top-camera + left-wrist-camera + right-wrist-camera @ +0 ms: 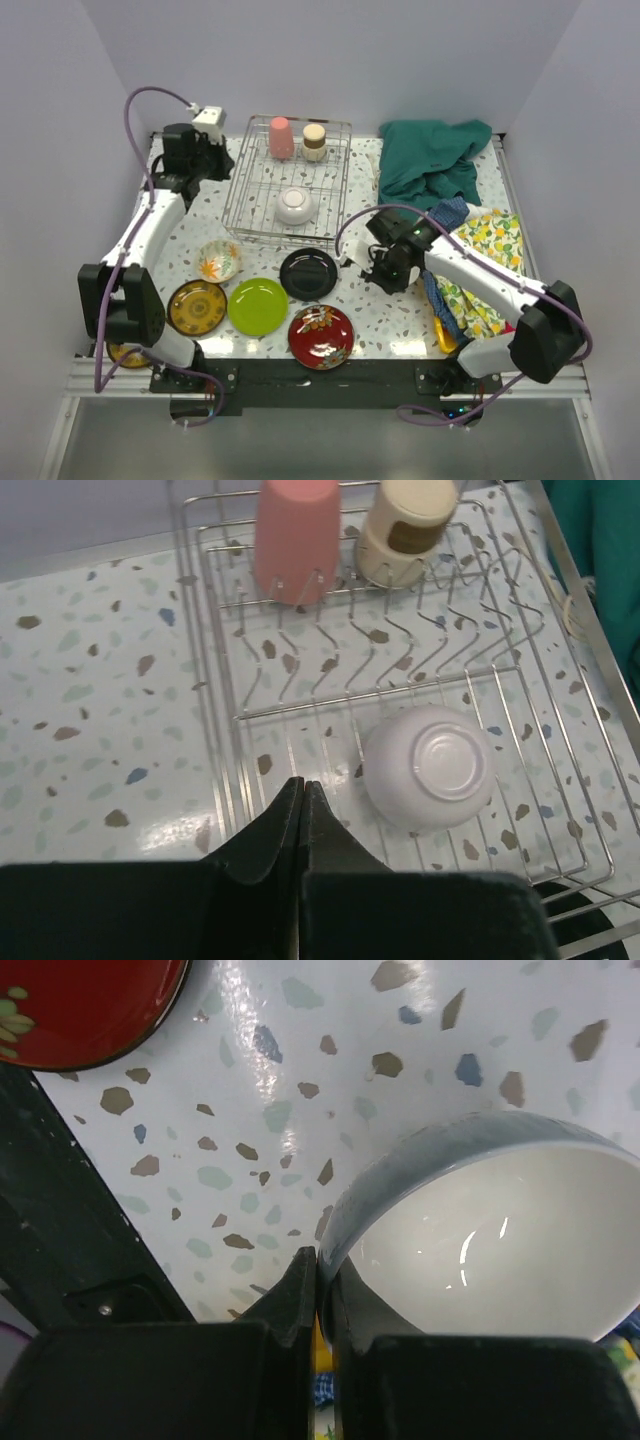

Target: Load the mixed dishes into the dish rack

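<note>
Next: carry the pinched bowl to the rack

Right gripper (318, 1260) clamped on the rim of a grey-walled bowl (490, 1230), one finger inside, one outside, right of the table's middle and just beside the black plate (308, 273). Resting or lifted: impossible to tell. Likely step in hand: transfer to the dish rack (237, 200). Raise well clear of the table first, hold the pinch firm against swing from a one-sided rim grip, then aim for the free wires around the upturned white bowl (296, 205), short of the pink cup (281, 137) and beige cup (314, 141) at the far end. Left gripper (303, 785) pressed together on nothing at the rack's left side; best kept out of the incoming path.

Shown only by the right wrist: finger-on-rim contact and the glossy white interior. Shown only from above: the full route and the waiting plates, with the bowl itself mostly masked by the wrist.
</note>
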Motion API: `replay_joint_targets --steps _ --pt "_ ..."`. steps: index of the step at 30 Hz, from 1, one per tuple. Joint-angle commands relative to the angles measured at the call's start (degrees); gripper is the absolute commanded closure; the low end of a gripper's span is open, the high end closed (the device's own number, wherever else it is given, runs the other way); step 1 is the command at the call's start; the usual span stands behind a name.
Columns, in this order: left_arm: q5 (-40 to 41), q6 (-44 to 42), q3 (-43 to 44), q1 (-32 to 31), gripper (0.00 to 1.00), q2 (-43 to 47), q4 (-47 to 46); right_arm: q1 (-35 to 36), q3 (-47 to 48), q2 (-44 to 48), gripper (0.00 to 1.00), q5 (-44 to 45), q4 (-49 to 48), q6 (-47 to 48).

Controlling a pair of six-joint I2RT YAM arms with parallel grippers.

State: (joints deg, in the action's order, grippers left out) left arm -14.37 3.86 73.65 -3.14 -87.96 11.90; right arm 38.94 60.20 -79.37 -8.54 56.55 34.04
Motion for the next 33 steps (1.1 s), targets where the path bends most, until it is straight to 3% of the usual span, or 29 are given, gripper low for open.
replay_joint_targets --steps 1,11,20,33 --pt "-1.89 -3.33 3.61 -6.69 1.00 -4.83 -0.30 -0.09 9.66 6.16 1.00 0.28 1.98 -3.27" --pt "1.45 -5.62 7.47 -9.61 1.00 -15.39 2.07 -1.15 21.87 9.23 1.00 -1.05 -10.13 -16.71" --pt "4.09 -7.72 9.50 -13.56 1.00 -21.98 2.16 -1.67 29.52 6.69 1.00 7.65 -22.27 -25.69" --pt "5.40 -8.78 10.82 -21.99 1.00 -24.19 1.02 -2.46 25.84 9.06 1.00 9.24 -24.21 -24.81"
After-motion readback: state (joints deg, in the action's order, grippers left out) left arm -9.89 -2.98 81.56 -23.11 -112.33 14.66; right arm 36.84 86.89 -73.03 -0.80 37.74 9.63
